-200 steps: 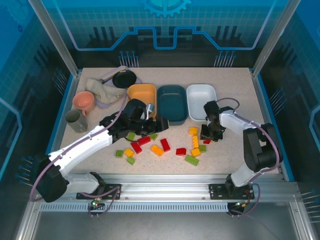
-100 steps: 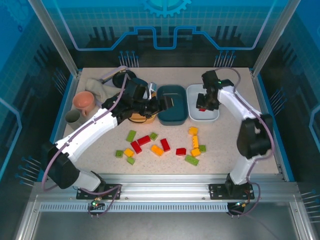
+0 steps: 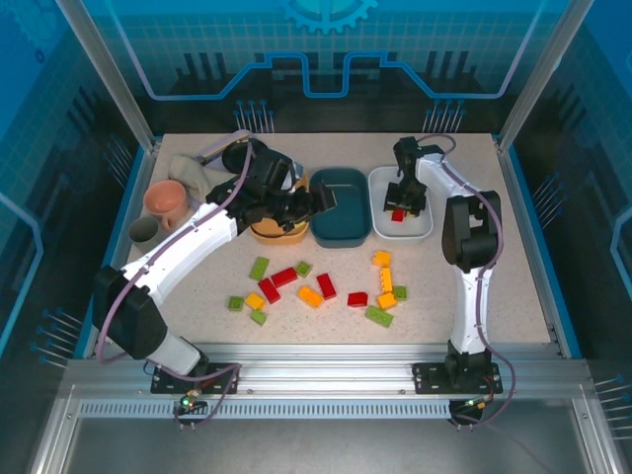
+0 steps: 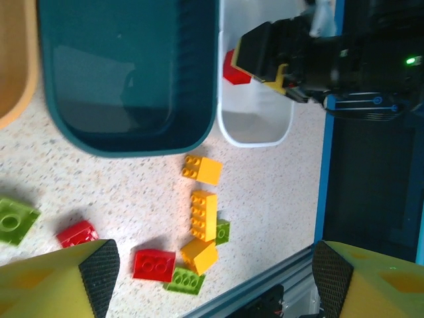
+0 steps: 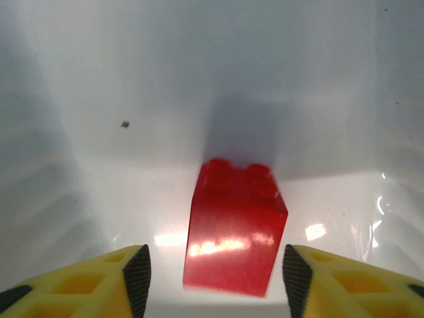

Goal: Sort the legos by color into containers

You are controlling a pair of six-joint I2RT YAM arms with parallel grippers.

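- Right gripper point(image 5: 212, 285) hangs low inside the white tray point(image 5: 99, 79), yellow fingers point(image 5: 79, 278) spread and released; the red lego point(image 5: 235, 228) lies on the tray floor between them, unclamped.
- The brick is glossy and blocky, with round studs on its far end.
- The tray is smooth, shiny plastic with curved walls.
- Left gripper point(image 4: 215, 275) gapes wide and empty near the dark teal tray point(image 4: 126, 79).
- Other legos point(image 3: 326, 285) lie loose on the speckled table point(image 3: 494, 286).
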